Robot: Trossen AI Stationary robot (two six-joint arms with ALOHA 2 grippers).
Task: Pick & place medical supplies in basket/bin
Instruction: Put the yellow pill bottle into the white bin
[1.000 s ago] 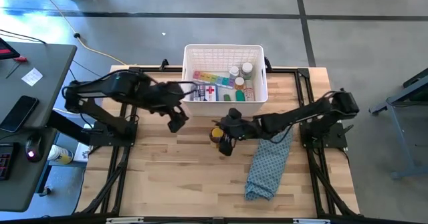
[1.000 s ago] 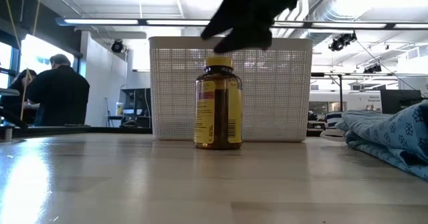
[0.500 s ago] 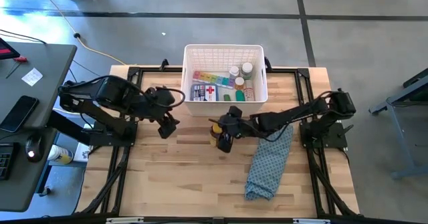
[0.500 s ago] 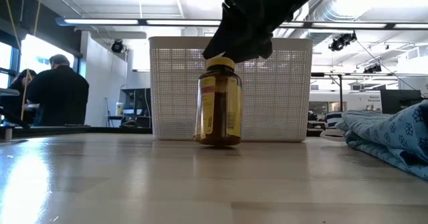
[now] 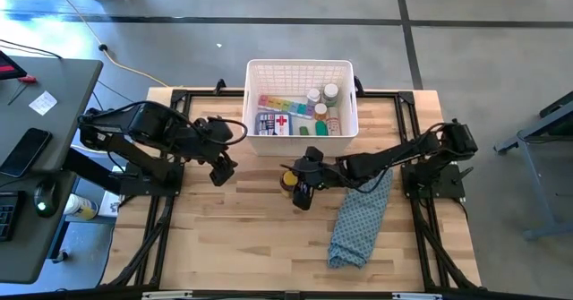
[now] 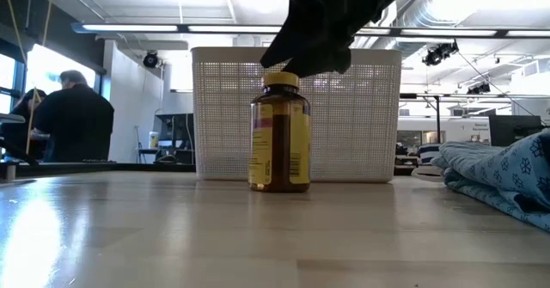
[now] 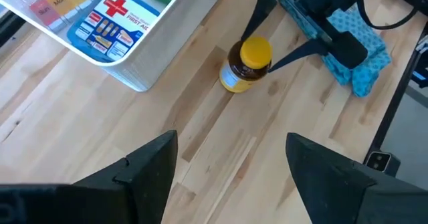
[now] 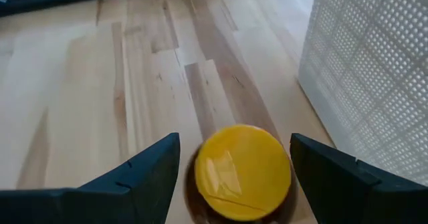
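Bottle time: the amber plastic bottle with the round yellow cap stands upright on the pale wooden table, just in front of the white lattice-sided plastic basket and apart from its wall. I've got the right gripper straight above the cap, fingers spread to either side of it and not yet closed on anything. I'd call this bottle rigid and moderately weighty if it's full, with a smooth label that could slip. It's tall and narrow, so a nudge from one finger could tip it. My pick is the cap or the shoulder just beneath it, both fingers square on opposite sides.

The left gripper hangs over bare table near the basket's corner, fingers apart and empty, well clear of the bottle.

Counting now. One bottle left on the table. Inside the basket I make out one blue-and-white red-cross first aid pack, one rainbow pill organiser strip, at least three small white-capped bottles and some green pieces I can't count for sure. One long blue patterned cloth lies beside the right arm; that one's not mine to move.
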